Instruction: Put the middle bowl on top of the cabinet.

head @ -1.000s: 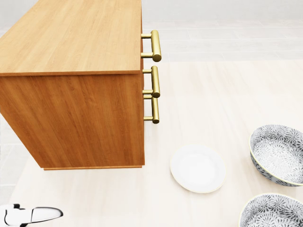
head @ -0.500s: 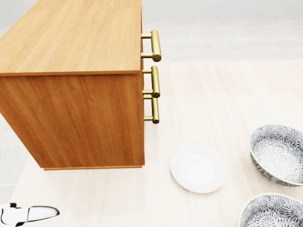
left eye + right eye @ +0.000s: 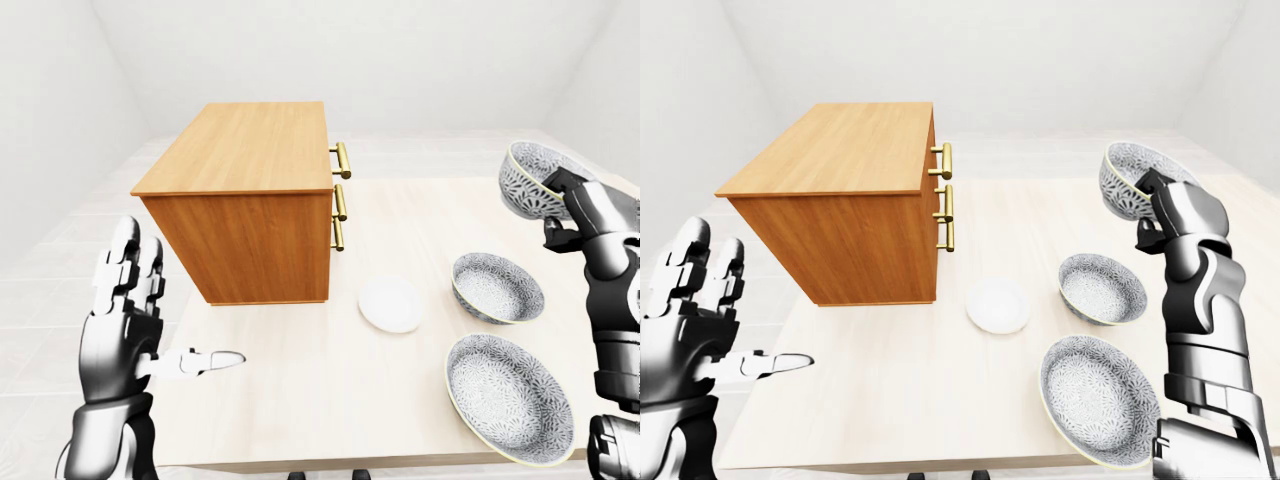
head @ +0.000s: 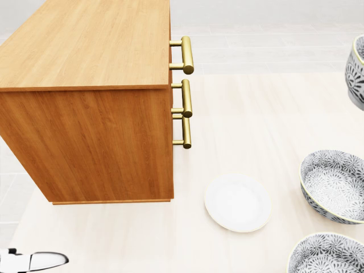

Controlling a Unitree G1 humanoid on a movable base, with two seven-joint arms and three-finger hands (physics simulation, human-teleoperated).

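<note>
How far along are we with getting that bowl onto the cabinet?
Pickup looks done: the right hand holds a patterned bowl tilted in the air at the right-eye view's right, clear of the table. Carrying it over is in hand. Left: set it on the cabinet top, which is bare. The left hand hangs open.

The cabinet (image 4: 85, 102) is seen close from above in the head view; cabinet, white plate (image 3: 390, 305) and both arms are shared by the wider eye views.

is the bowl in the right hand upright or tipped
Tipped: the held bowl shows its patterned outside, with the right hand gripping its rim.
</note>
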